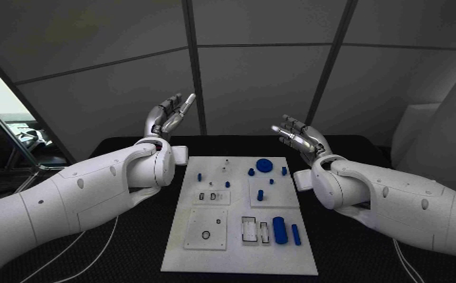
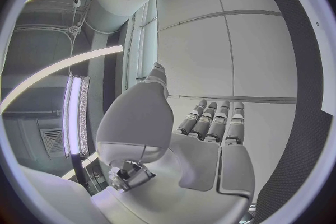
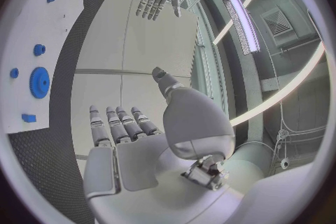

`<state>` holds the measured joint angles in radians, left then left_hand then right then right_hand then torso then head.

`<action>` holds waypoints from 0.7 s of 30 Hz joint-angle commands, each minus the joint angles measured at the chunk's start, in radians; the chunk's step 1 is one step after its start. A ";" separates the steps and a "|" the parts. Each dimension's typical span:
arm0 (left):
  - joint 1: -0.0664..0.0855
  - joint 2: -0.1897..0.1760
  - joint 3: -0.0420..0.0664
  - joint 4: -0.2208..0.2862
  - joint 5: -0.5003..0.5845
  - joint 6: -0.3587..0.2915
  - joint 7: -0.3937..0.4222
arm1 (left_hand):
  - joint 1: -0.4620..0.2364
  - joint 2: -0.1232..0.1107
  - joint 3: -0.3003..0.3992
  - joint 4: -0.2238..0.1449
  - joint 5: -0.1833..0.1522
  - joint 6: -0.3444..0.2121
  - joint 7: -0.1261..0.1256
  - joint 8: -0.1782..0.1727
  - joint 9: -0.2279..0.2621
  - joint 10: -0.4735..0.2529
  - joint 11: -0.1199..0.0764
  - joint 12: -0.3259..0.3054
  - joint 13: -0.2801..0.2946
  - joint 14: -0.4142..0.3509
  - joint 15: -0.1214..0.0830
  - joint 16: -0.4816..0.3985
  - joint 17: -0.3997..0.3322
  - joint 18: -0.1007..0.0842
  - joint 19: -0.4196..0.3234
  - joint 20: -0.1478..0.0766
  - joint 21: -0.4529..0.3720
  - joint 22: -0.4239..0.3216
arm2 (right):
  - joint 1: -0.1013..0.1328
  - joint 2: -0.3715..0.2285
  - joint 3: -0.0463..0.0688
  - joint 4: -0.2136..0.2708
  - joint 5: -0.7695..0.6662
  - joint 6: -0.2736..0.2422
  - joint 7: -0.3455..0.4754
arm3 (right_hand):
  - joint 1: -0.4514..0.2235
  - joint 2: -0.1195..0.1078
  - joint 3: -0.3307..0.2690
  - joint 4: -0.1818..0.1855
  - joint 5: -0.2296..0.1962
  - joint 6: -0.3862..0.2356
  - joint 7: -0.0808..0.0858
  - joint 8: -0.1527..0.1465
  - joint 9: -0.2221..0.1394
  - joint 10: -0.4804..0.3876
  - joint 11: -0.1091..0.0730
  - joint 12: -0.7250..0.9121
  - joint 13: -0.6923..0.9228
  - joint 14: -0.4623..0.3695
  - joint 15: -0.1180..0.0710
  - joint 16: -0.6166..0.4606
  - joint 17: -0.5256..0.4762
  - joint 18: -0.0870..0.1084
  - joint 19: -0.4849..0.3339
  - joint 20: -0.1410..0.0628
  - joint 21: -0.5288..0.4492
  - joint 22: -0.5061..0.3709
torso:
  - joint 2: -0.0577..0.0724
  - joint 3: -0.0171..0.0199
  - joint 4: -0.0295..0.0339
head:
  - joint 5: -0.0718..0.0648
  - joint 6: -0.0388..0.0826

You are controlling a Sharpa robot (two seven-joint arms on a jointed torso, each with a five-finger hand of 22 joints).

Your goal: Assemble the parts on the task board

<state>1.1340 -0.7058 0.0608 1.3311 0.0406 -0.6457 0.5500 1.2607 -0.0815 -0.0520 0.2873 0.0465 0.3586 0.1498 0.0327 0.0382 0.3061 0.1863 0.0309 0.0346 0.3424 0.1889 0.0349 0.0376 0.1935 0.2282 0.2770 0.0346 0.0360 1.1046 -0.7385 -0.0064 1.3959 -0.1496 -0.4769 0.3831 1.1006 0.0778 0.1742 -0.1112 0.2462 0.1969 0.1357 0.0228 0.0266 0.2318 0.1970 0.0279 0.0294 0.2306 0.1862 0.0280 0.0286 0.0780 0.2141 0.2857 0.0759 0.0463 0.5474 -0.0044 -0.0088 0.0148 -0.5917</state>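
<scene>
Grey wall panels (image 1: 256, 78) with dark seams stand behind the black bench (image 1: 352, 243); long light strips (image 3: 241, 22) glow above.

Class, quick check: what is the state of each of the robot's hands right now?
Left hand: open, fingers apart, holding nothing, raised beside the task board.
Right hand: open, holding nothing, raised on the other side.

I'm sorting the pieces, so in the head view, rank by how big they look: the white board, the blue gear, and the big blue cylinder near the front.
1. White board
2. Big blue cylinder
3. Blue gear, though it lies farther away, so that ranking is unsure.
</scene>
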 commanded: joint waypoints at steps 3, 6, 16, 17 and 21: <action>0.002 0.001 0.001 -0.001 0.009 0.049 0.041 | 0.019 0.007 0.007 0.005 0.005 0.025 0.062 0.009 0.003 0.028 0.010 0.006 0.002 0.030 0.008 0.006 0.003 -0.029 0.017 0.012 0.011 0.005 | 0.011 0.008 -0.001 -0.028 -0.120 0.200 -0.077 | 0.147 0.009 0.016 -0.072 -0.052 0.229 0.121 0.046 0.026 0.290 0.037 0.050 0.025 0.322 0.028 0.055 0.027 0.049 0.155 0.007 0.082 0.034 | 0.000 0.0000 -0.0002 | 0.000 0.000; 0.002 0.001 0.001 -0.001 0.009 0.049 0.041 | 0.027 0.014 0.011 0.003 0.006 0.060 0.072 0.014 0.006 0.069 0.023 0.011 0.006 0.081 0.018 0.014 0.008 -0.036 0.049 0.014 0.023 0.011 | 0.014 0.009 -0.001 -0.035 -0.130 0.218 -0.084 | 0.180 0.009 0.021 -0.090 -0.054 0.348 0.120 0.067 0.035 0.470 0.040 0.079 0.035 0.495 0.029 0.082 0.035 0.064 0.240 0.005 0.123 0.049 | 0.000 0.0000 -0.0002 | 0.000 0.000; 0.002 -0.059 0.001 0.024 -0.021 0.137 0.022 | 0.100 0.053 0.022 -0.039 0.007 0.460 0.102 0.087 0.039 0.556 0.025 0.094 0.034 0.568 -0.014 0.127 0.048 -0.011 0.505 0.008 0.212 0.096 | 0.043 0.001 0.000 -0.068 -0.602 0.039 -0.047 | 0.197 -0.001 0.074 -0.116 -0.047 0.688 0.089 0.099 0.043 0.750 -0.014 0.086 0.033 0.779 -0.037 0.110 0.037 0.107 0.536 -0.017 0.269 0.095 | 0.038 0.0036 -0.0021 | -0.004 -0.026; 0.002 -0.064 0.001 0.029 -0.028 0.143 0.018 | 0.108 0.056 0.022 -0.048 0.005 0.495 0.098 0.093 0.041 0.580 0.019 0.099 0.034 0.592 -0.021 0.132 0.051 -0.009 0.528 0.004 0.225 0.101 | 0.047 0.001 0.000 -0.069 -0.616 0.039 -0.050 | 0.195 -0.002 0.081 -0.117 -0.048 0.697 0.088 0.098 0.043 0.763 -0.017 0.083 0.033 0.792 -0.040 0.109 0.037 0.107 0.545 -0.022 0.275 0.096 | 0.040 0.0039 -0.0014 | -0.004 -0.025; 0.001 -0.087 0.001 0.058 -0.064 0.170 0.002 | 0.134 0.064 0.025 -0.082 0.006 0.534 0.084 0.094 0.036 0.645 0.001 0.109 0.034 0.675 -0.044 0.148 0.068 -0.009 0.605 -0.018 0.268 0.116 | 0.064 -0.001 0.000 -0.075 -0.702 0.038 -0.076 | 0.195 -0.023 0.114 -0.134 -0.054 0.735 0.081 0.090 0.041 0.815 -0.032 0.066 0.033 0.856 -0.060 0.109 0.040 0.107 0.598 -0.046 0.318 0.113 | 0.056 0.0054 0.0047 | -0.009 -0.025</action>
<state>1.1337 -0.7887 0.0606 1.3795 0.0242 -0.5340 0.5579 1.3868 -0.0161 -0.0273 0.2115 0.0501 0.8851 0.2233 0.1255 0.0764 0.9391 0.1913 0.1356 0.0693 1.0037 0.1490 0.1804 0.1020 0.2013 0.8196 0.2629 0.2954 0.1492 1.1626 -0.7396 -0.0078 1.3217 -0.7092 -0.4109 0.3222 1.2806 0.0725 0.2399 -0.2232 0.2027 0.8081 0.2011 0.1073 0.0657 0.9173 0.1891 0.1074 0.0608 0.9433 0.1585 0.1248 0.0633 0.1637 0.6967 0.2699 0.3208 0.1344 0.5877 -0.0009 -0.0101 0.0087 -0.6164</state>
